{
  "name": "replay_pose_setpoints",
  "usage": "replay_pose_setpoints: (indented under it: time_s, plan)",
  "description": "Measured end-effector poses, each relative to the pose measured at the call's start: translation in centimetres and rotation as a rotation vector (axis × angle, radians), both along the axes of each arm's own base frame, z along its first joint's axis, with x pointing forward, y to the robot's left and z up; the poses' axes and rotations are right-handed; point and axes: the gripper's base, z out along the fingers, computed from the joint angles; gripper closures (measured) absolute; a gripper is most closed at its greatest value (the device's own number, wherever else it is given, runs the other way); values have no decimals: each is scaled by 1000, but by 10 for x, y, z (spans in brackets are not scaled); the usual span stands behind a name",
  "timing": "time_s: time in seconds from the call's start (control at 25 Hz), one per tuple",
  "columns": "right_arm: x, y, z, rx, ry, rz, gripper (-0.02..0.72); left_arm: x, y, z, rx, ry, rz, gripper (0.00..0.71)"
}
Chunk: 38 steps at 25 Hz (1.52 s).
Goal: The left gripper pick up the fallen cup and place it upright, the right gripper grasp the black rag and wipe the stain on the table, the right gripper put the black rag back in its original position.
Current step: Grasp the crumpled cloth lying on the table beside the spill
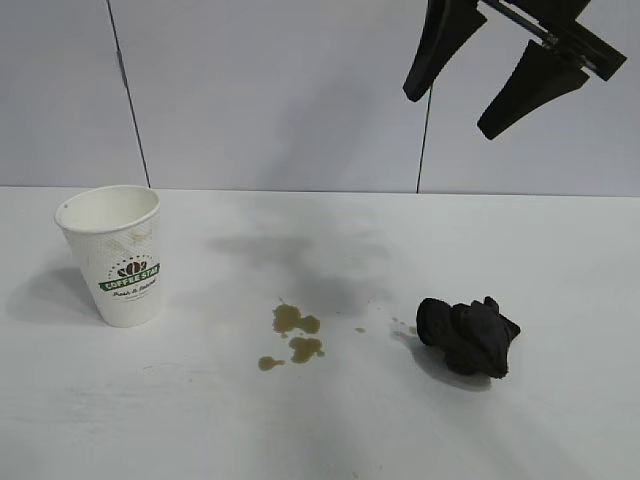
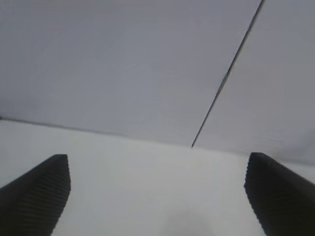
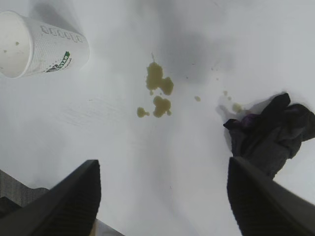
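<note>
From outside, only the right gripper (image 1: 480,100) shows, jaws spread; left gripper (image 2: 157,196), spread too, faces wall.

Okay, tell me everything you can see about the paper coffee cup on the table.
The cup is a white paper cup with a dimpled, textured wall and a green band reading Coffee Star. It stands upright on its narrower base, mouth open upward, at the left of the table in the exterior view. Its inside is white, with a few tiny brownish specks showing in the right wrist view. Nothing touches it but the tabletop; the stain lies apart to its right, and the black rag farther right.
</note>
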Motion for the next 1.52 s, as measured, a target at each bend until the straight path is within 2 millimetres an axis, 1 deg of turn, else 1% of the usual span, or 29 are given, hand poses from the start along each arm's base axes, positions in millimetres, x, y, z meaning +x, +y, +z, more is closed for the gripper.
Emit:
replay_pose_setpoints:
  time_s: [0.04, 0.08, 0.16, 0.24, 0.28, 0.32, 0.4, 0.52, 0.6, 0.72, 0.84, 0.88, 1.0, 1.16, 1.28, 1.4, 1.48, 1.52]
  plan:
    - [0, 0, 0, 0, 0, 1, 209, -17, -3, 16, 0, -55, 0, 16]
    - [0, 0, 0, 0, 0, 1, 209, -38, -9, 34, 11, -122, 2, 16]
    - [0, 0, 0, 0, -1, 2, 209, -81, -25, 63, 54, -244, -17, 16]
    - [0, 0, 0, 0, -1, 2, 209, -121, -45, 80, 107, -339, -53, 16]
    - [0, 0, 0, 0, -1, 2, 209, -142, -58, 85, 142, -381, -84, 16]
    - [0, 0, 0, 0, -1, 2, 209, -159, -69, 87, 179, -402, -122, 16]
    - [0, 0, 0, -1, 0, 2, 209, -196, -93, 88, 265, -440, -194, 16]
    - [0, 0, 0, -1, 2, 5, 209, -241, -118, 73, 396, -406, -316, 16]
    - [0, 0, 0, -1, 3, 5, 209, -266, -125, 57, 484, -343, -373, 16]
    - [-1, 0, 0, -2, 6, 7, 209, -298, -122, 30, 524, -268, -390, 16]
    - [-1, 0, 0, -2, 8, 8, 209, -313, -109, 2, 463, -155, -330, 16]
    - [-1, 0, 0, -3, 8, 8, 209, -314, -104, -7, 444, -114, -293, 16]
    - [-1, 0, 0, -3, 8, 8, 209, -309, -89, -33, 349, 12, -161, 16]
    - [-1, 0, 0, -3, 8, 8, 209, -286, -70, -68, 237, 190, -29, 16]
    - [-1, 0, 0, -6, 8, 8, 209, -270, -62, -96, 226, 309, -11, 16]
    - [-1, 0, -1, -7, 11, 11, 209, -257, -59, -121, 224, 392, -23, 16]
    - [-2, -1, -1, -13, 15, 23, 209, -253, -58, -129, 217, 419, -27, 16]
    - [-3, -1, -1, -19, 16, 38, 209, -253, -58, -129, 218, 421, -30, 16]
